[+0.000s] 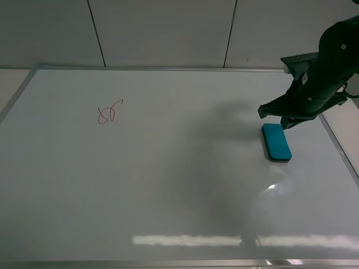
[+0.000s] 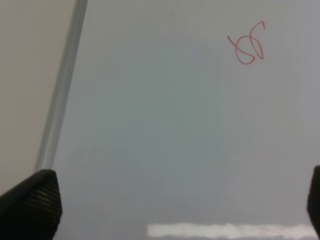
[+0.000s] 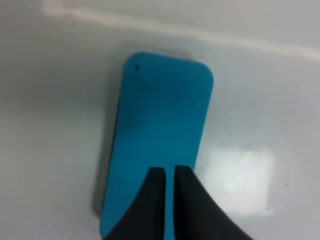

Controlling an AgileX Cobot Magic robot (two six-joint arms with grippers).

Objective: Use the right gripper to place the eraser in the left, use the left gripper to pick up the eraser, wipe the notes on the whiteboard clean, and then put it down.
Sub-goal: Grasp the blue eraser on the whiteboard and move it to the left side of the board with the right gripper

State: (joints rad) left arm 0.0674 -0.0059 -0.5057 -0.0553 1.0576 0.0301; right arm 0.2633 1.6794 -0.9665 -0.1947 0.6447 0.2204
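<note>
Teal-blue oblong eraser [image 3: 160, 130] seems not gripped: black tapered right claw [image 3: 169, 172] is pinched shut over it, so nothing may be lifted. Black left claw [image 2: 172, 197] is held wide.

Part of the eraser [image 3: 160, 115] behind the right gripper [image 3: 169, 172] jaws; left gripper [image 2: 172, 202] jaws mostly out of frame

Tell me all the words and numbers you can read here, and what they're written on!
No real words or numbers can be read.
The notes on the whiteboard: only a red loopy squiggle, a bit like "8" with a tail.
The eraser: plain blue, no label showing.
The right gripper: black, no letters showing.
</note>
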